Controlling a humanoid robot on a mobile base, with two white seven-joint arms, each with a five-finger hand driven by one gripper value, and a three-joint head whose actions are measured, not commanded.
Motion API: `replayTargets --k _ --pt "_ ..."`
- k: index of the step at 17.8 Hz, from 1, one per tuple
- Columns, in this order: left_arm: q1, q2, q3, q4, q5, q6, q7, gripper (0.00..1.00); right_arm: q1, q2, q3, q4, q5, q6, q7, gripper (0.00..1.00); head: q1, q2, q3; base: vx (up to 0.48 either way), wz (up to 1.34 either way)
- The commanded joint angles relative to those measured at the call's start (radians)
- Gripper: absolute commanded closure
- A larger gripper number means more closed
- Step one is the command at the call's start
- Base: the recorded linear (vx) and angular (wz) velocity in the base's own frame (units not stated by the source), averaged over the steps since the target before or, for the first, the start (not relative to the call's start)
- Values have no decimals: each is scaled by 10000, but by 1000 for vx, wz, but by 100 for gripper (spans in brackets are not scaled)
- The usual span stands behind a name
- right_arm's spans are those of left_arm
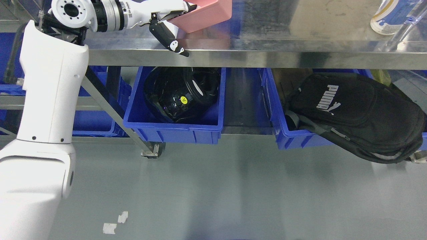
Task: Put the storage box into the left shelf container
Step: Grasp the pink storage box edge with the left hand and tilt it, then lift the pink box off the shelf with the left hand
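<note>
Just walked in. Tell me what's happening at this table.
The robot's left hand is open around a pink storage box's near wall, up on the steel table. On the shelf below sit two blue bins: the left bin holds a black helmet, and the right bin holds a black backpack spilling over its front edge. The box has not reached either bin yet. The right arm is out of view.

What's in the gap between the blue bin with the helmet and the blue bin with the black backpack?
Nothing: in the head view, only bare dark shelf shows between the helmet bin and the backpack bin.
</note>
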Motion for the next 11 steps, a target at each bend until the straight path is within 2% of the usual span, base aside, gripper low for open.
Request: replayTargets --k 1,4,5,6,8,11 --pt "-16 -1164 1055 1033 -200 -205 -37 49 -32 -175 0 -175 -215 12 -64 0 0 0 0 5 67" --pt "76 -1580 2437 1202 -170 -956 -190 81 -47 -175 0 -175 -215 -3 -64 0 0 0 0 -4 77" --pt "137 -1682 2972 1232 -109 -1155 -296 94 -32 -175 0 -175 -215 12 -64 0 0 0 0 -4 61" --pt "214 -1682 3493 1248 -78 -1218 -404 100 -32 -175 0 -175 -215 12 -64 0 0 0 0 5 79" --pt "321 -1682 4307 1263 212 -1218 -420 100 -47 -175 0 -175 -215 12 -49 0 0 0 0 9 71" --pt "628 -1682 4772 1248 2217 -1188 -313 100 -47 -175 0 -175 -215 -3 -64 0 0 0 0 12 21"
